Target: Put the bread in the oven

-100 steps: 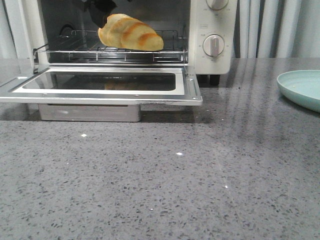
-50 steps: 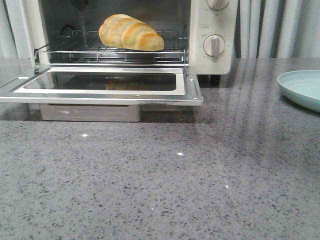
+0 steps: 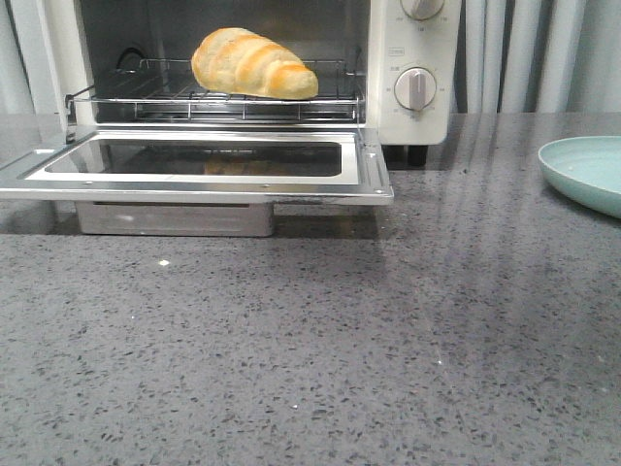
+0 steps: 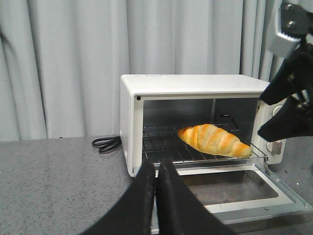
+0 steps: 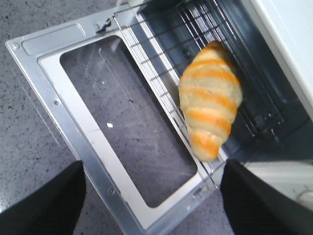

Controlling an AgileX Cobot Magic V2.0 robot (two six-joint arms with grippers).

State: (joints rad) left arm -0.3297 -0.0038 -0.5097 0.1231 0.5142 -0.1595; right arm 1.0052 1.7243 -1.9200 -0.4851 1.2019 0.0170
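The bread (image 3: 254,64), golden with pale stripes, lies on the wire rack (image 3: 146,97) inside the cream-white oven (image 3: 417,58). The glass-windowed door (image 3: 374,175) hangs open and flat over the counter. In the right wrist view my right gripper (image 5: 151,196) hovers above the door (image 5: 73,112), open, its fingers far apart and empty, with the bread (image 5: 210,105) just beyond them. My left gripper (image 4: 156,169) is shut on nothing, off to the oven's (image 4: 195,85) left side and facing the bread (image 4: 215,139). Neither gripper shows in the front view.
A pale teal plate (image 3: 587,170) sits at the right edge of the grey speckled counter. Two round knobs (image 3: 414,87) are on the oven's right panel. A coiled black cord (image 4: 105,143) lies left of the oven. Curtains hang behind.
A second ago a dark gripper was inside the oven behind the bread. It has pulled up and out of the front view, leaving the bread resting on the rack.
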